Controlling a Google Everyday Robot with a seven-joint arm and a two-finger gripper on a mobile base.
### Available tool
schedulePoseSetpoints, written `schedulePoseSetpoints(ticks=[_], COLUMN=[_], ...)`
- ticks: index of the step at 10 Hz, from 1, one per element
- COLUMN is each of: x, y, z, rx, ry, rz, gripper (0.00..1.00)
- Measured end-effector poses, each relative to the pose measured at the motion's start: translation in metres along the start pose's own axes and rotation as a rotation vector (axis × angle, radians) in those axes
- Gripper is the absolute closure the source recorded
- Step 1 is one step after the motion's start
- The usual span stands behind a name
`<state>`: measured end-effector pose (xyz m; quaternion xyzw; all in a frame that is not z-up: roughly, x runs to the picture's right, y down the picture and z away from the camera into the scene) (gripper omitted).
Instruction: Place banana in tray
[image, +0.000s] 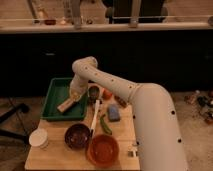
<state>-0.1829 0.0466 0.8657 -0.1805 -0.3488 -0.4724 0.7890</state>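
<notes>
**Q:** Where is the banana (67, 104) found?
**A:** Slantwise within the green tray (56, 92) at far left, its right end at the gripper (75, 95). Whether it is gripped cannot be told.
**Q:** How is placement best completed?
**A:** The gripper is best withdrawn straight upward.

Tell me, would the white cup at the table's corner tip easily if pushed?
Squat and wide, the white cup would likely slide rather than tip. It stands near the table edge, so a push could send it off. The gripper is over the green tray.
</notes>
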Motion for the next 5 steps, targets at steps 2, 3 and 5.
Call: schedulePoseSetpoints(ticks=[2,3,5], x=[0.0005,0.0004,-0.0007], y=[-0.0002,-0.0009,-0.0031], z=[0.0001,-0.0001,0.0004], rx=[0.004,0.006,0.014], ry=[-0.001,-0.002,-0.005], rz=[-0.003,-0.005,-0.013], gripper=[0.20,0.20,0.20])
